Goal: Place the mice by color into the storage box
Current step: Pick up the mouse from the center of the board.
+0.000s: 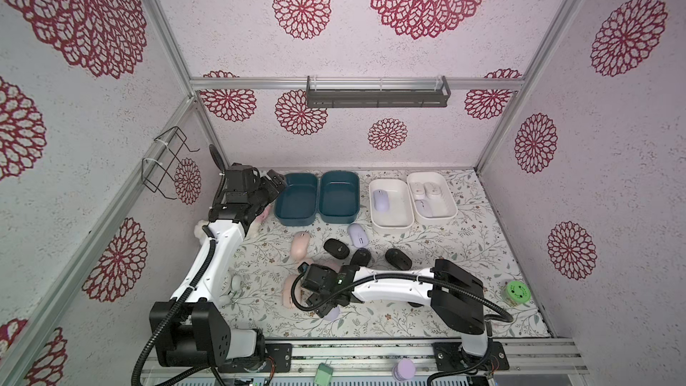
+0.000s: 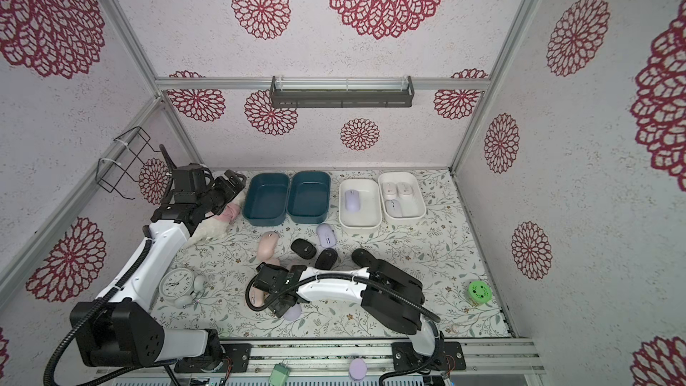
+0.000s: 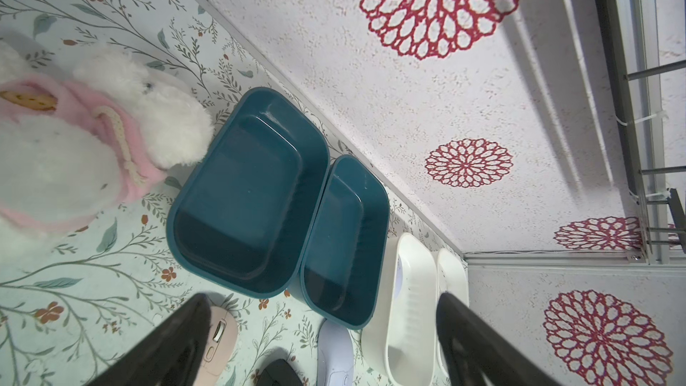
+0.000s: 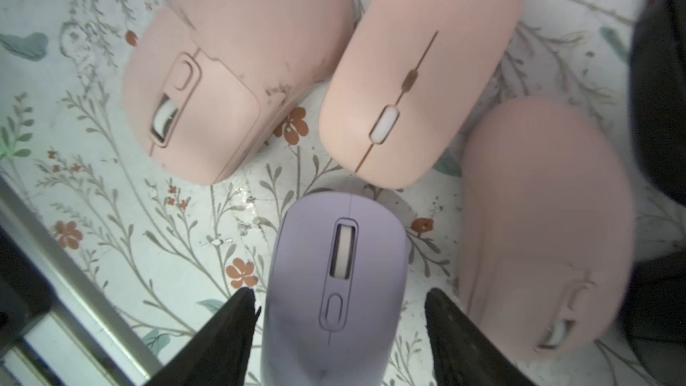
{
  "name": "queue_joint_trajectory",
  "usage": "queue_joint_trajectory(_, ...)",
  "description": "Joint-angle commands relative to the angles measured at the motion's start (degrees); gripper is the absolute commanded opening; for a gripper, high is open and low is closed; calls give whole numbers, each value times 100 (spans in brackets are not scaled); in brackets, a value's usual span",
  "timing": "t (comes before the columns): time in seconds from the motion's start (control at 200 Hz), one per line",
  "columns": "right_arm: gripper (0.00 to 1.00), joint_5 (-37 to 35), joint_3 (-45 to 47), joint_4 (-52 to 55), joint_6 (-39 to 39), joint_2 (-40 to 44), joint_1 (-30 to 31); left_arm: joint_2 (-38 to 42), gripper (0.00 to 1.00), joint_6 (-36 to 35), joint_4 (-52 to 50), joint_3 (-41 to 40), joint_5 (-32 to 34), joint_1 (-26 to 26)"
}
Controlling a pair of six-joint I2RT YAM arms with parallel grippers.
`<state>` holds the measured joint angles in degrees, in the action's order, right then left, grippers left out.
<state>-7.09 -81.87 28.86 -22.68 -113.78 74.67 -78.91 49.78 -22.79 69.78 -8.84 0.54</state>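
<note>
Lavender mouse [image 4: 336,276] on flowered mat [image 4: 111,217], near front edge, just beside three pink mice [image 4: 237,68]. We see right gripper [image 4: 339,293] spread, straddling it, slim gaps both sides; long axis runs along fingers [image 4: 222,336]. Left gripper [image 3: 323,298] spread, well apart, by teal boxes [image 3: 252,194]. We judge right arm nearer.

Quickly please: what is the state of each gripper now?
Left gripper: open, empty.
Right gripper: open, astride the lavender mouse, not gripping it.
</note>
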Motion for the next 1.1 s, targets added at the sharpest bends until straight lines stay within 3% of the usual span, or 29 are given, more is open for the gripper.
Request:
queue_joint_trajectory(0.0,75,-2,-154,211,-167,-30,-5,-53,97,85,184,-26,-116,-27)
queue_joint_trajectory(0.2,63,-108,-103,329,-171,-112,2,-94,97,136,221,-17,-257,-38)
queue_joint_trajectory(0.4,52,-256,-40,290,-90,327,12,-115,97,144,267,-29,-341,-45)
queue_joint_trajectory(0.681,49,-687,-148,564,50,999,-318,-194,97,155,436,-70,-590,-19)
queue_joint_trajectory(0.741,49,-988,-194,724,185,1161,-502,-232,97,158,444,-63,-622,-10)
queue_joint_trajectory(0.931,48,-1493,-214,590,585,1741,-1896,-371,97,213,517,-61,-829,75)
queue_joint_trajectory(1.096,48,-1920,-325,129,849,1707,-3174,-602,97,213,560,-13,-1063,438)
